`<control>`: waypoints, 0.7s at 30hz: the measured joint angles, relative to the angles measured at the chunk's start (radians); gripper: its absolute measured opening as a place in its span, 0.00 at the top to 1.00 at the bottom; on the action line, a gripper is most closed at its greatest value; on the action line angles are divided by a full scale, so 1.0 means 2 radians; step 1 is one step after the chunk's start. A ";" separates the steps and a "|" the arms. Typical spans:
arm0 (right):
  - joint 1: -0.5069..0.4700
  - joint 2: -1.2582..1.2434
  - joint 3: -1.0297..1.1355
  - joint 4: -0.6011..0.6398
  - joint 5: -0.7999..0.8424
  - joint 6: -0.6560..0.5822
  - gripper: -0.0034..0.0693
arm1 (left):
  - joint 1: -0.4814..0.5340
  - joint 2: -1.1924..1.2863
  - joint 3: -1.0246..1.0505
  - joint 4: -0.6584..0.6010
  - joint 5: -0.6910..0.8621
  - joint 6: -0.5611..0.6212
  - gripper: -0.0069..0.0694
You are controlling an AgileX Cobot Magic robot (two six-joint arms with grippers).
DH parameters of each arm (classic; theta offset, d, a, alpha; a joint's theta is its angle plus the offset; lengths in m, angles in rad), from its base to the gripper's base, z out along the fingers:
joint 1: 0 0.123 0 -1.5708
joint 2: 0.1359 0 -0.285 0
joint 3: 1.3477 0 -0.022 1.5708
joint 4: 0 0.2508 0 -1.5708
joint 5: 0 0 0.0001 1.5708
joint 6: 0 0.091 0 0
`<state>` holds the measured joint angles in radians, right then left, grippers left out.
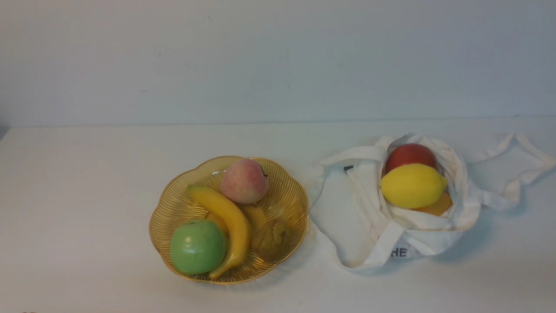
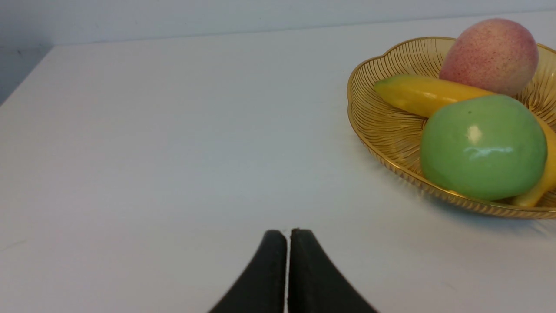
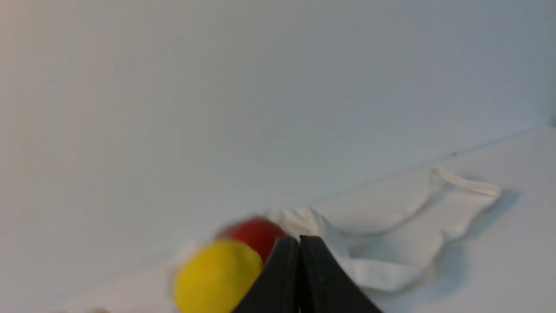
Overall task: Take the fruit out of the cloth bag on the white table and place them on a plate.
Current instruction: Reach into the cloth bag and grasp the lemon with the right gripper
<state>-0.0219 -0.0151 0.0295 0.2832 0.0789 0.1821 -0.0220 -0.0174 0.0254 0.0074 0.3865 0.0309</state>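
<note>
I steer by the cloth bag (image 1: 434, 239), which lies slumped on the white tabletop (image 1: 87, 174) with its mouth gaping upward. All three fruit are in that mouth. The lemon (image 1: 412, 185) sits on top in the middle. The red apple (image 1: 410, 155) touches it on the bag's far side. The orange fruit (image 1: 436, 206) is tucked under the lemon toward the bag's near edge, and only a sliver of it shows. The "HE" label (image 1: 399, 252) faces me on the bag's near side. One strap handle (image 1: 521, 161) lies spread flat on the tabletop to the bag's right.

The plate (image 1: 173, 204) stands just to the left of the bag. Its rim is so close to the fabric that I cannot tell whether they touch. It holds a green apple (image 1: 197, 246), a banana (image 1: 230, 217), a pink peach (image 1: 243, 181) and a brown knobbly lump (image 1: 271, 239).

My right wrist camera shows the right fingers (image 3: 282, 282) pressed together with nothing between them. They point at the bag, with the blurred lemon and red apple well beyond their tips. The tips do not reach the fabric.

The left fingers (image 2: 269, 274) are also closed on nothing. They are low over bare tabletop, on the side of the plate away from the bag.
</note>
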 joint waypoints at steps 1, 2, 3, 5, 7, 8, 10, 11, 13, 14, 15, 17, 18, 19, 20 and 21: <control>0.000 0.000 0.000 0.029 -0.016 0.011 0.97 | 0.000 0.000 0.000 0.000 0.000 0.000 0.92; 0.000 0.000 0.000 0.049 -0.024 0.014 0.97 | 0.000 0.000 0.000 0.000 0.000 0.000 0.92; 0.000 0.000 0.000 0.060 -0.030 0.017 0.97 | 0.000 0.000 0.000 0.000 0.000 0.000 0.92; 0.000 0.000 0.000 0.074 -0.033 0.019 0.97 | 0.000 0.000 0.000 0.000 0.000 0.000 0.92; 0.000 0.000 0.000 0.088 -0.039 0.029 0.97 | 0.000 0.000 0.000 0.000 0.000 0.000 0.92; 0.000 0.000 0.000 0.091 -0.039 0.030 0.97 | 0.000 0.000 0.000 0.000 0.000 0.000 0.92; 0.000 0.000 -0.002 0.100 -0.061 0.033 0.97 | 0.000 0.000 0.000 0.000 0.000 0.000 0.92; 0.000 0.000 -0.006 0.100 -0.059 0.033 0.97 | 0.000 0.000 0.000 0.000 0.000 0.000 0.92; 0.003 0.002 -0.040 0.097 -0.033 0.025 0.97 | 0.000 0.000 0.000 0.000 0.000 0.000 0.92; 0.007 0.015 -0.075 0.086 -0.009 0.012 0.97 | 0.000 0.000 0.000 0.000 0.000 0.000 0.92; 0.009 0.021 -0.096 0.079 0.005 0.007 0.97 | 0.000 0.000 0.000 0.000 0.000 0.000 0.92; 0.015 0.082 -0.170 0.049 0.073 -0.029 0.97 | 0.000 0.000 0.000 0.000 0.000 0.000 0.92; 0.016 0.123 -0.222 0.032 0.134 -0.055 0.97 | 0.000 0.000 0.000 0.000 0.000 0.000 0.92; 0.016 0.145 -0.244 0.023 0.162 -0.066 0.97 | 0.000 0.000 0.000 0.000 0.000 0.000 0.92; 0.016 0.176 -0.279 0.015 0.208 -0.081 0.97 | 0.000 0.000 0.000 0.000 0.000 0.000 0.92; 0.016 0.216 -0.306 0.010 0.243 -0.100 0.97 | 0.000 0.000 0.000 0.000 0.000 0.000 0.92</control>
<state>0.0105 0.4177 -0.5819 0.3024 0.5658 -0.0184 -0.0220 -0.0174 0.0254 0.0074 0.3865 0.0309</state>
